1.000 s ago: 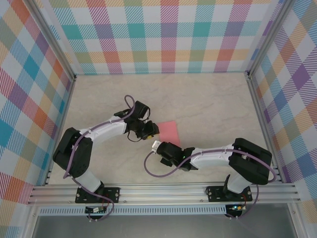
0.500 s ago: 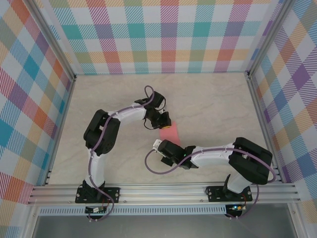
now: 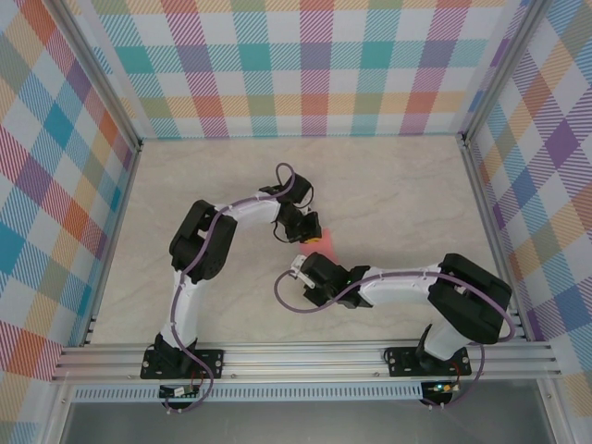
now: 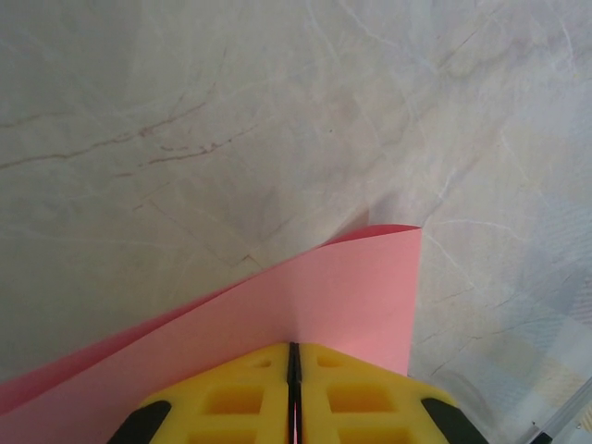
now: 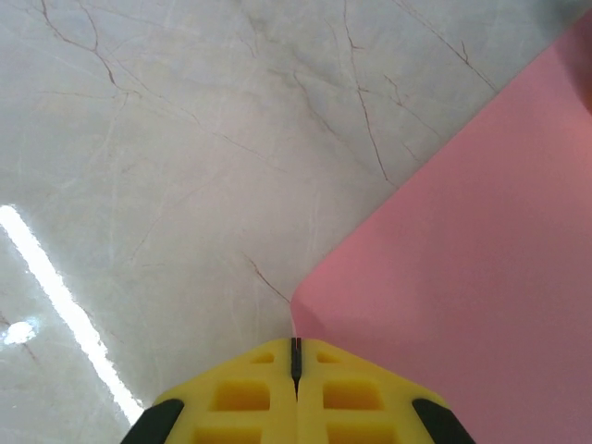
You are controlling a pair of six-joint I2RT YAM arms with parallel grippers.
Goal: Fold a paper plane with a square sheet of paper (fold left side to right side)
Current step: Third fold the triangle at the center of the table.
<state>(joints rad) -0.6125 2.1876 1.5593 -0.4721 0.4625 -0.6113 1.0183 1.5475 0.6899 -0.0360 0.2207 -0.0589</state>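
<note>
The square sheet of paper [image 3: 323, 248] lies near the middle of the marbled bench [image 3: 388, 185], a small pink patch from above, mostly tucked under the two arms where they meet. The left fingers [image 3: 310, 232] reach in from the far side and the right fingers [image 3: 298, 266] from the near side, with the sheet between them.

From the left wrist, the left fingers [image 4: 254, 400] are pressed together down to a hairline seam, and the pink paper [image 4: 324, 296] comes out from between them. They have the sheet pinched by its edge. That part is lifted off the bench and bows in a soft curve, one corner pointing up and a faint shadow on the stone behind it.

From the right wrist, the right fingers [image 5: 252, 400] are also fully closed. Their tips sit right at a corner of the sheet [image 5: 462, 277], which spreads flat on the bench to the right. I think they are pressing down on that corner rather than gripping it, but the corner slips out of sight under the yellow pads, so I can't be sure.

Checked pastel walls [image 3: 314, 65] close the bench in on three sides, and an aluminium rail [image 3: 305, 356] runs along the near edge where the arms are bolted.
</note>
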